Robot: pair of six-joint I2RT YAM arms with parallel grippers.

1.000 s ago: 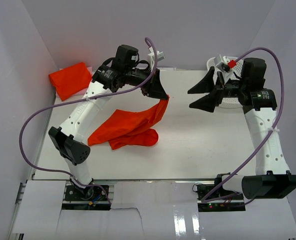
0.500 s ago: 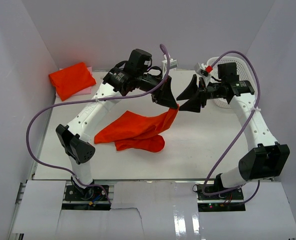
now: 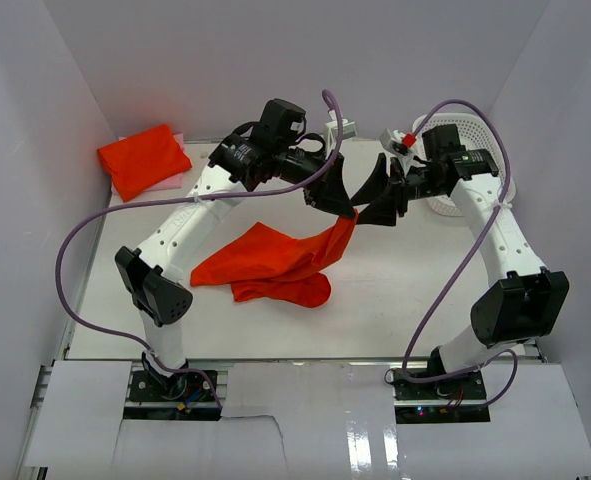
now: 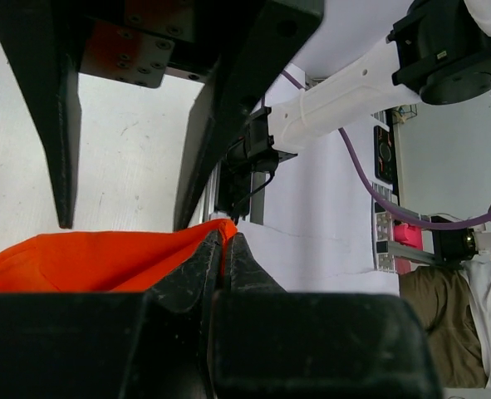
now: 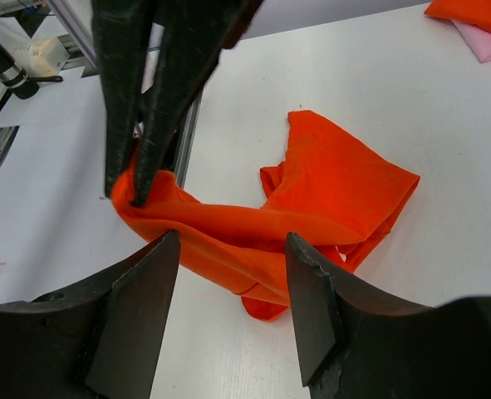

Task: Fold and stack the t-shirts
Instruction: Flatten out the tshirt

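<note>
Now, from above: the left gripper [image 3: 347, 210] pinches a corner of the loose t-shirt [image 3: 270, 262], lifted over the middle of the table [image 3: 415, 300], and the right gripper [image 3: 373, 200] gapes just beside it. Left wrist: jaws clamped on cloth, confirmed. Right wrist alone shows the bunched fold between its open fingers [image 5: 137, 316]; closing here could snag doubled layers or clip the other arm's tips.
</note>
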